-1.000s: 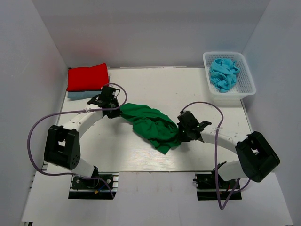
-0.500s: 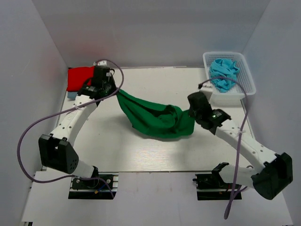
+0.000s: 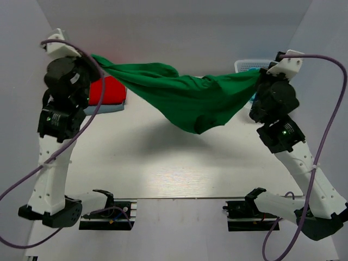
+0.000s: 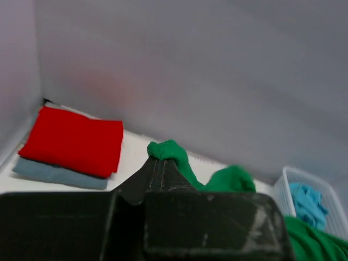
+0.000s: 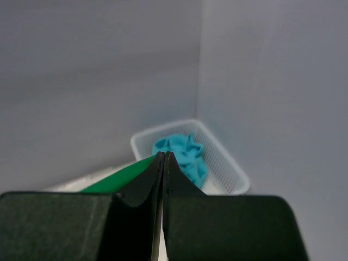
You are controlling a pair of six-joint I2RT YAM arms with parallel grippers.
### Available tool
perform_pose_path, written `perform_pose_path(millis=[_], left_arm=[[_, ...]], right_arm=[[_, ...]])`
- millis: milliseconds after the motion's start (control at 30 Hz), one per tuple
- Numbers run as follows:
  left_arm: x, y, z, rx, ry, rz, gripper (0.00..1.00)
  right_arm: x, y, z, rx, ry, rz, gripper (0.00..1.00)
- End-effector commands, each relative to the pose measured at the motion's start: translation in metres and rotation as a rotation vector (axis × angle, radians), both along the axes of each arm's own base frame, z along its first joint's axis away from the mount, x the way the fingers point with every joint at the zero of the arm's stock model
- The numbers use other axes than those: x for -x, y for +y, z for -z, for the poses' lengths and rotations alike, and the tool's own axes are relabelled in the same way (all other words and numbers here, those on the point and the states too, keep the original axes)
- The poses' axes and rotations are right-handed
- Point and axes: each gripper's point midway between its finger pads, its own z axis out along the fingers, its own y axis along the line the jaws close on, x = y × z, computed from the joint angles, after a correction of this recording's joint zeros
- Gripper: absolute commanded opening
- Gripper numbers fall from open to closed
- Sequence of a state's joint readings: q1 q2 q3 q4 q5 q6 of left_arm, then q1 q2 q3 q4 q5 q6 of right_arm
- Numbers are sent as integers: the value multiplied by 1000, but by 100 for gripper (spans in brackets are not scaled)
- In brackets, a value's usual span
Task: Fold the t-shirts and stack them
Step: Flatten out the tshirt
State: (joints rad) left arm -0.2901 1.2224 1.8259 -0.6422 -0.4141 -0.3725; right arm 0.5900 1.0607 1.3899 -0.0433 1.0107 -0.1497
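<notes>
- Green shirt [image 3: 185, 100] — in the air, strung between the two claws, high over the surface [image 3: 179, 168]. The middle sags in a bunched belly, clear of the surface. Not flat, not folded.
- Left claw [image 3: 94, 56] — raised at far left, pinched tight on one end of the green shirt. The wrist view shows cloth bulging past the closed tips.
- Right claw [image 3: 262, 77] — raised at far right, closed on the other end. The wrist view shows a sliver of green caught between the tips.
- Red shirt [image 3: 109, 91] — folded, far left corner, lying on top of the pale blue shirt [image 4: 54, 174], which is also folded. A stack of two.
- Basket [image 5: 225, 166] — far right corner. Holds the turquoise shirt [image 5: 182, 152], crumpled.
- Step in hand (judged): the green shirt is being stretched open in the air, ahead of laying it out for folding. Going by the stack, two shirts look done, the green one is in work, and the turquoise one is untouched.
- Next move (judged): pull the cloth taut between the claws and let it go from the air, so it lands spread on the middle of the surface. The sagging belly will touch first and must not double under.
- It cannot be told whether the claws hold hem, shoulders or sleeves, so a fresh grip may be needed before the first fold.
</notes>
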Motion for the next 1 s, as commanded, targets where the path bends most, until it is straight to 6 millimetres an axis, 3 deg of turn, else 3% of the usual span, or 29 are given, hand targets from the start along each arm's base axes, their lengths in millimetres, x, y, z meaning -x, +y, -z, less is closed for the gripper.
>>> perform_pose_path(millis=[0, 200, 367, 500, 600, 667, 767, 867, 900, 967], left_arm=[[40, 41, -30, 21, -65, -170, 0], [88, 54, -62, 108, -178, -168, 0], [144, 62, -92, 191, -312, -118, 0], [158, 58, -92, 233, -327, -71, 0], [158, 53, -85, 249, -295, -41, 0], [151, 47, -72, 270, -254, -28, 0], [124, 40, -32, 290, -125, -57, 0], [97, 30, 16, 313, 22, -84, 0], [81, 25, 53, 295, 132, -104, 0], [66, 21, 89, 316, 225, -139, 0]], right_arm=[[53, -55, -92, -17, -229, 172, 0], [84, -70, -139, -10, -333, 137, 0], [114, -76, -174, -36, -418, 31, 0], [134, -87, -185, -67, -481, 18, 0], [135, -88, -187, -54, -488, 24, 0], [123, -77, -182, -40, -464, -2, 0], [99, -63, -166, -27, -407, 2, 0], [58, -38, -127, -6, -306, -1, 0], [46, -30, -113, 6, -271, -4, 0], [14, -13, -77, 25, -173, 10, 0]])
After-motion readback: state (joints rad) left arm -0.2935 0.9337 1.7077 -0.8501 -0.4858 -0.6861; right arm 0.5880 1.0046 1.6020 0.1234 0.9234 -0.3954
